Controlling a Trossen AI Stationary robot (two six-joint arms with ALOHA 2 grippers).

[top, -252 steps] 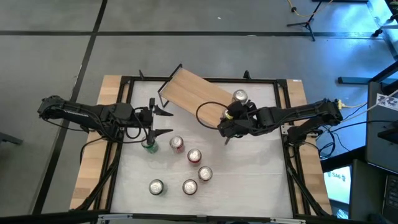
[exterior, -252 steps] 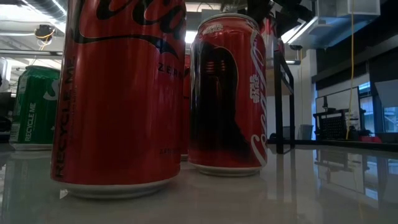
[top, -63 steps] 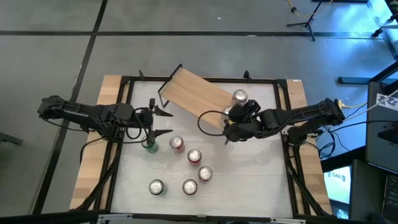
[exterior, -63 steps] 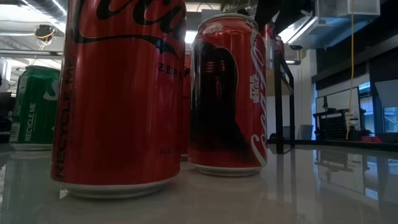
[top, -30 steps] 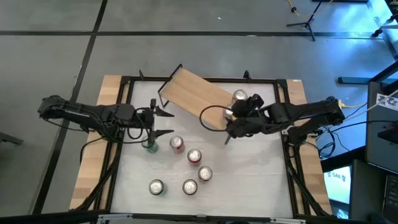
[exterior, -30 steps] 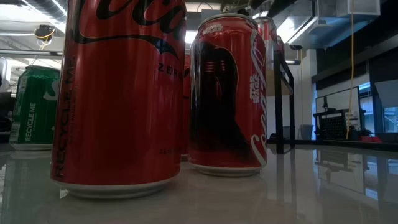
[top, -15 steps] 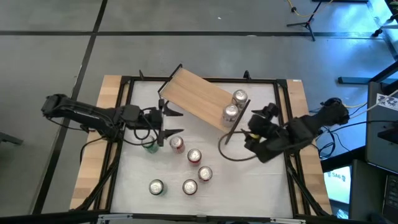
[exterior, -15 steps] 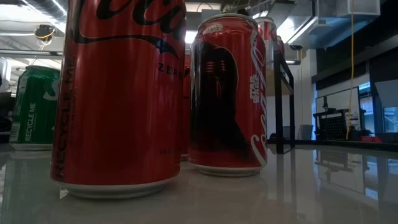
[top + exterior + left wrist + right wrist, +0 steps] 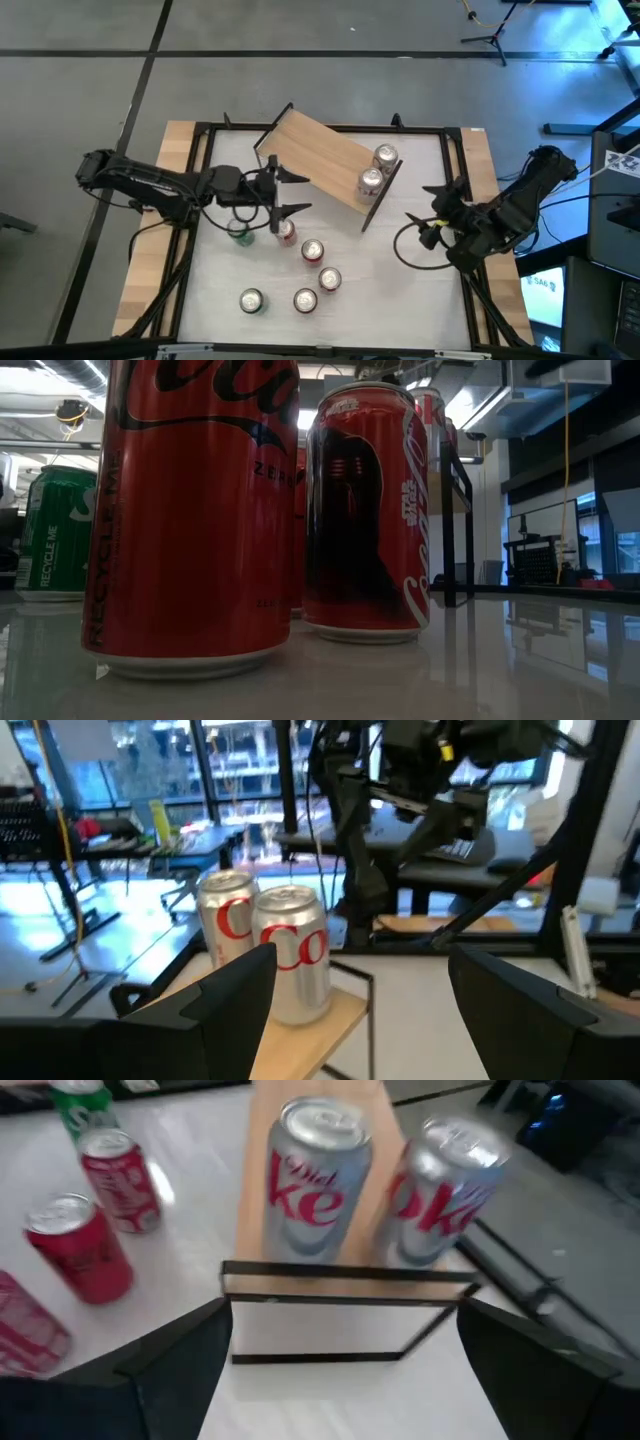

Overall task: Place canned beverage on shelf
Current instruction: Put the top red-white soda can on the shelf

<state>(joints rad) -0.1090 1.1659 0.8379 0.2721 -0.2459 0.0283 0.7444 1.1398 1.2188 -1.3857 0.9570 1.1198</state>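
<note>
The shelf (image 9: 320, 160), a light-wood board on thin black legs, stands askew at the table's far middle. Two silver Diet Coke cans (image 9: 385, 157) (image 9: 371, 182) stand upright on its right end; they also show in the right wrist view (image 9: 318, 1180) (image 9: 440, 1190). My left gripper (image 9: 308, 194) hovers open and level just left of the shelf's near edge, above a red can (image 9: 285, 232), and faces the silver cans (image 9: 290, 965). My right gripper (image 9: 415, 201) is open and empty, right of the shelf. It tips down toward the shelf's end frame (image 9: 340, 1270).
A green can (image 9: 238, 232) and several red cans (image 9: 313, 250) (image 9: 329, 280) (image 9: 305, 299) stand on the white table, with one more can (image 9: 251, 300) at the near left. Two red cans (image 9: 200, 510) (image 9: 365, 510) fill the low view. Bare table lies at the near right.
My right gripper has drawn back from the silver cans on the shelf toward the table's right and near edges, turning as it went. Both cans stay upright on the board. My left gripper has moved right toward the shelf, from over the green can to over a red one.
</note>
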